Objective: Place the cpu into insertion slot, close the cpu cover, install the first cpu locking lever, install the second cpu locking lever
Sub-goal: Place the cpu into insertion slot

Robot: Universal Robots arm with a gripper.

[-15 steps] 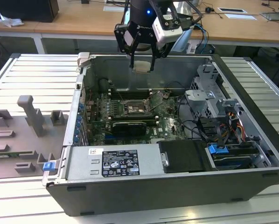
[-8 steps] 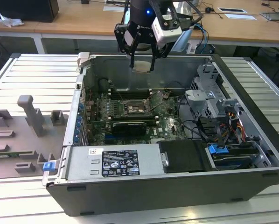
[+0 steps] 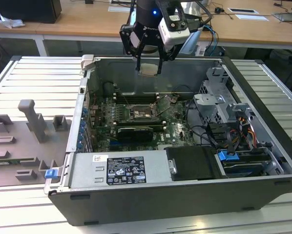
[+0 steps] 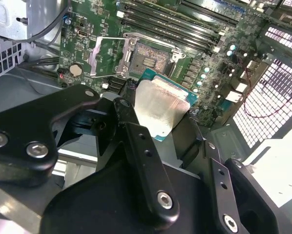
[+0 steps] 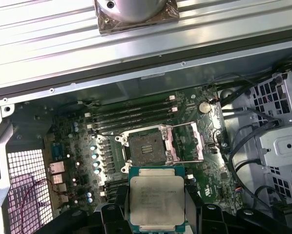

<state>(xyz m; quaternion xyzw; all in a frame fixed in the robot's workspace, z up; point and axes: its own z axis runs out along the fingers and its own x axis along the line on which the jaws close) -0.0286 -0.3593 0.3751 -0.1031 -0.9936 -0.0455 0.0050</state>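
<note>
The gripper point(image 3: 149, 69), clamped on the cpu point(image 5: 156, 197), hangs well above the bare insertion slot point(image 5: 146, 147): placement is in hand. It likely calls for squaring chip over socket.

Black gripper point(image 3: 149, 68); cpu point(image 5: 156, 199) pale silver-beige on top with a teal-green border; insertion slot point(image 5: 146, 147) dark brown-grey inside a black rim; cpu cover point(image 4: 94, 57) bare silvery metal; motherboard point(image 5: 204, 170) green, dotted with silver and pale blue parts. Computer case point(image 3: 185, 204) dark grey outside, lighter grey inside; power supply point(image 3: 87, 170) silver-grey with a black-and-white label point(image 3: 119, 170); blue clip point(image 3: 228, 157); cables point(image 3: 251, 134) orange, red and black. Table point(image 3: 29, 73) pale grey with ribbed stripes, fixture block point(image 3: 31, 117) flat mid-grey, far desk point(image 3: 87, 19) light wood.
</note>
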